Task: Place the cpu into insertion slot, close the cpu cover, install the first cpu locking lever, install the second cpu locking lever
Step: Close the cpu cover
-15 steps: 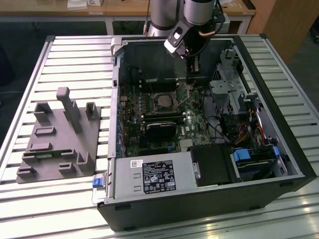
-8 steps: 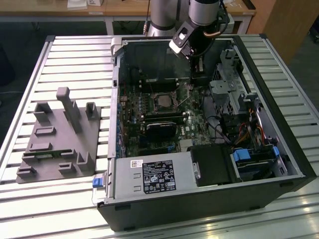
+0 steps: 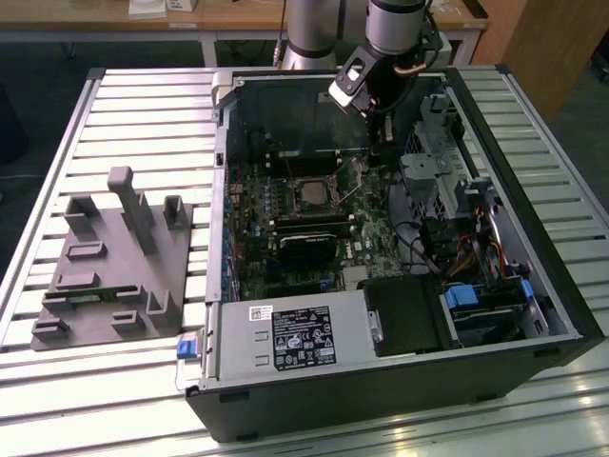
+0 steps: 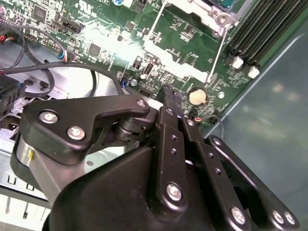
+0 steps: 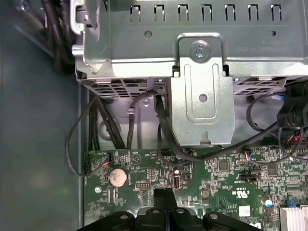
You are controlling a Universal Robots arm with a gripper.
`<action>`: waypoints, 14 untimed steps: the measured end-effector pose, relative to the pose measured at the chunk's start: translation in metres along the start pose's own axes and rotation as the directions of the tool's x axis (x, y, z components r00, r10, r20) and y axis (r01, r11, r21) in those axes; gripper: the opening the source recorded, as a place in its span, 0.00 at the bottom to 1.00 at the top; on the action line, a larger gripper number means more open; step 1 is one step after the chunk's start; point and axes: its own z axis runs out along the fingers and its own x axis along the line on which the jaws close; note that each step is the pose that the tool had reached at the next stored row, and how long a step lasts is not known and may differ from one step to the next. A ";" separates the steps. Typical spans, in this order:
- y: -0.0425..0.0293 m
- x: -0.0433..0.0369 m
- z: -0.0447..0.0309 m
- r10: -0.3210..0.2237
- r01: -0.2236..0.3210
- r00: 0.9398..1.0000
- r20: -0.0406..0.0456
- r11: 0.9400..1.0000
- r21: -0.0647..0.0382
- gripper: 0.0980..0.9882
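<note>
Starting at the bench's (image 3: 143, 124) edge on the exterior view's left, a grey fixture (image 3: 114, 257) sits. Mid-board in the open computer case (image 3: 400, 381), the insertion slot (image 3: 312, 193) shows its silver frame, though whether the cpu lies inside I cannot tell. Toward the exterior view's right the gripper (image 3: 384, 133) hangs above the board (image 3: 249, 238), fingers (image 4: 171, 103) pinched together on nothing, near a thin, seemingly unlatched lever (image 4: 217, 53). A locking-lever step seems in hand, calling for a careful push under its catch.

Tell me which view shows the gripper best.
The second wrist view: the gripper shows along its length, tips shut above the motherboard. The first wrist view catches the gripper at its tips; in the exterior view the gripper hangs dark inside the case.
</note>
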 end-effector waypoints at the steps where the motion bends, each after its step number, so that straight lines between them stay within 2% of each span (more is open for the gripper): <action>1: 0.0006 0.0001 0.0012 0.000 0.000 1.000 0.002 1.000 0.001 0.01; 4: 0.0017 0.0002 0.0048 -0.001 0.001 1.000 0.005 1.000 0.006 0.01; 10: 0.0021 0.0003 0.0126 -0.004 0.004 1.000 0.006 1.000 0.019 0.01; 14: 0.0019 0.0003 0.0153 -0.009 0.009 1.000 0.006 1.000 0.023 0.01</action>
